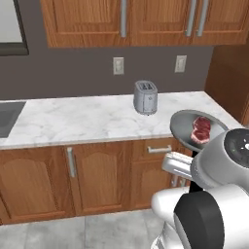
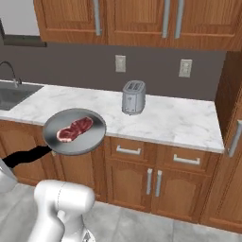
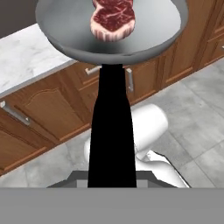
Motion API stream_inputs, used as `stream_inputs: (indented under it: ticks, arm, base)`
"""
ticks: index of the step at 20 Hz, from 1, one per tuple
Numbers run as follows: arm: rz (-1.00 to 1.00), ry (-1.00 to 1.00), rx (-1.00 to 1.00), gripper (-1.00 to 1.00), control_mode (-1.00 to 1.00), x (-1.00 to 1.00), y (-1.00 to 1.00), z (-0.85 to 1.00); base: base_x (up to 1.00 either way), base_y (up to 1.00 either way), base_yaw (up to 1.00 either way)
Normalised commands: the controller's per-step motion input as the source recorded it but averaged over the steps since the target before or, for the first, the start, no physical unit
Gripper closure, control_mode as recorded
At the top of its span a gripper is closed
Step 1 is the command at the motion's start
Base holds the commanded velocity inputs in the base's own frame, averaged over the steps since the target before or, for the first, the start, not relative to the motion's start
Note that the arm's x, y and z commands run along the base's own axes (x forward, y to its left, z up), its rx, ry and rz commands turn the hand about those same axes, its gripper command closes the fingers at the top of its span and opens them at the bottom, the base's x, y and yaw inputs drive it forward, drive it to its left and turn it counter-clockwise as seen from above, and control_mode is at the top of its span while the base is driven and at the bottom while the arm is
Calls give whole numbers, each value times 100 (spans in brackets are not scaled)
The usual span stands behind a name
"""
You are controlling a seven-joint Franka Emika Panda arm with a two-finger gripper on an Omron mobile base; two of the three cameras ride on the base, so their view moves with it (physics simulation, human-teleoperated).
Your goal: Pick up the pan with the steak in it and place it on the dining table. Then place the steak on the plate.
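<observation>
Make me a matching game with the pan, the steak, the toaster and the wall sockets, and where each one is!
Things:
1. pan
2. steak
3. toaster
4. wall sockets

Places:
A. standing on the marble counter
B. lying inside the pan
C. on the grey wall above the counter
D. held up in the air in front of the cabinets

Pairs: 1-D, 2-B, 3-A, 4-C

gripper (image 3: 111, 181): clamped on pan handle (image 3: 110, 131) | arm folded low

Both base cameras looked forward and down at the toaster (image 1: 145, 97) from opposite sides, while the hand camera stared closely along the pan (image 3: 78, 30) handle.
</observation>
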Motion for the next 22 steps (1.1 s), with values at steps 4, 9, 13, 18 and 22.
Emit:
stream_inputs:
  ticks: [4,9,13,18,22]
  arm:
    - [0,0,0,100,100,0,0,0]
    - [0,0,0,100,100,0,0,0]
    - [0,0,0,100,100,0,0,0]
    - [0,0,0,100,100,0,0,0]
    - [0,0,0,100,100,0,0,0]
  base:
    - [8,76,16]
    - [18,78,13]
    - [23,81,10]
    - [20,84,9]
    - [13,86,9]
